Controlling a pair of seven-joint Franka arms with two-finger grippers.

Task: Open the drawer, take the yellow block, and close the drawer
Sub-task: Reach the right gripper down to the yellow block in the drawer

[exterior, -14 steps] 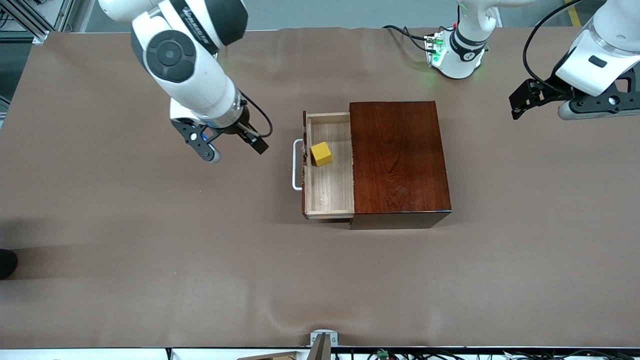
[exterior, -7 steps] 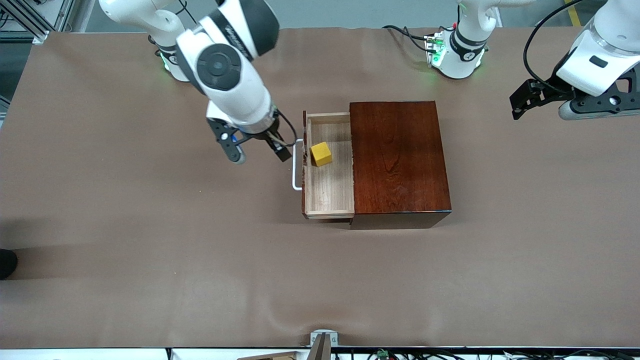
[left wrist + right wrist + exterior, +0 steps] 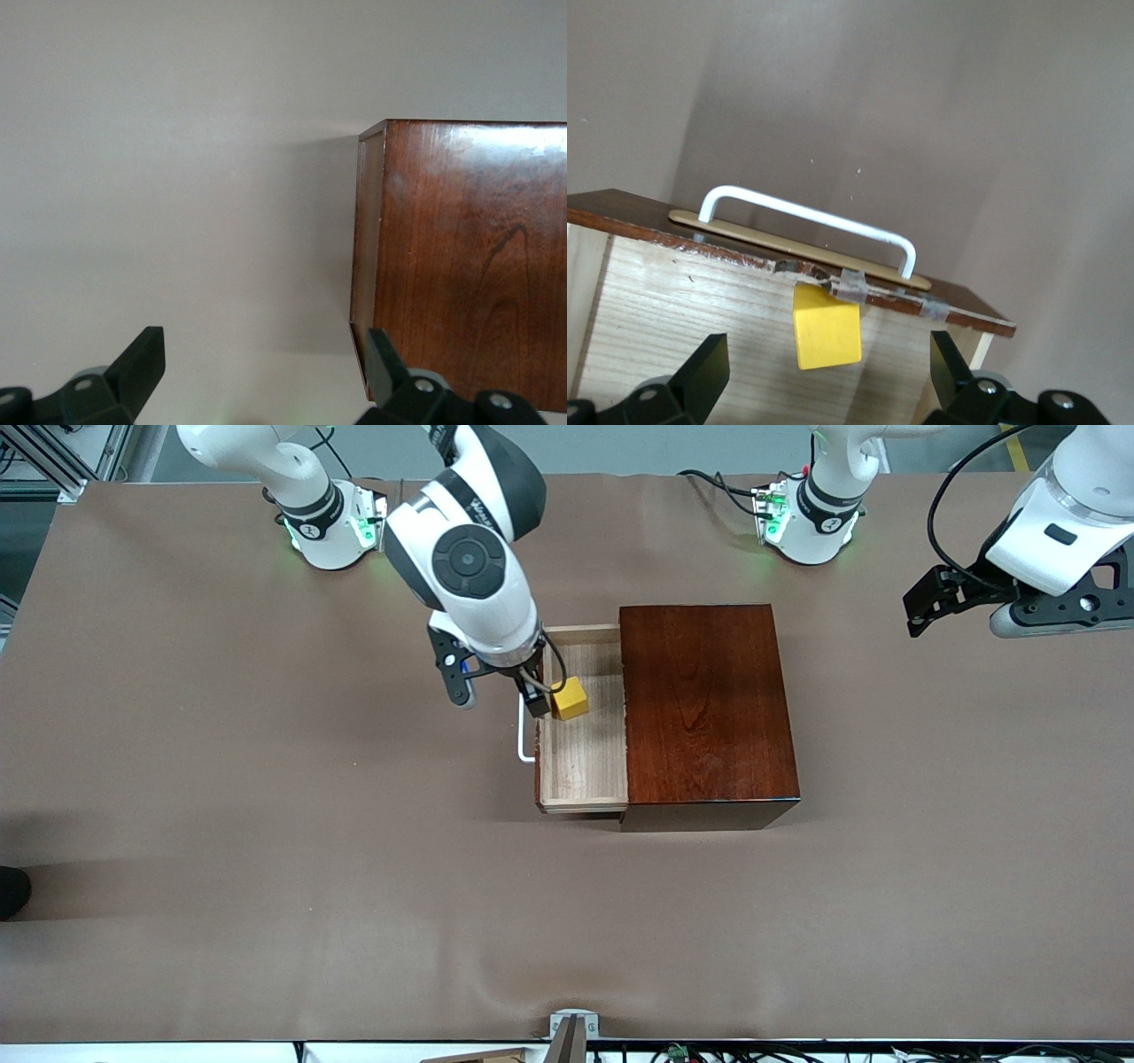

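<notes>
**R gripper now over drawer front, block not yet gripped**

Drawer [image 3: 582,766] stands pulled out of the box [image 3: 704,704], toward the right arm's end of the table; tray open, handle [image 3: 806,220] clear. Open step looks done.

Block [image 3: 569,698] sits on the tray floor, close to the drawer's front panel, in the half farther from the front camera. Untouched, same spot as 1 s ago.

Change: R gripper [image 3: 498,693] has swung in from over bare table, just short of the drawer, to above the handle and front edge of the tray, nearly over the block. Fingers wide apart, nothing between them. Wrist view shows block roughly centred between the fingertips [image 3: 700,367], lower down.

L gripper [image 3: 961,607] waits up over the left arm's end of the table, fingers apart, empty; no movement.

Assessment: approach phase of the take step. Next needs a short shift inward plus descent so the fingers straddle the block. Risk: finger nearest the front panel could catch the panel or handle going down.
</notes>
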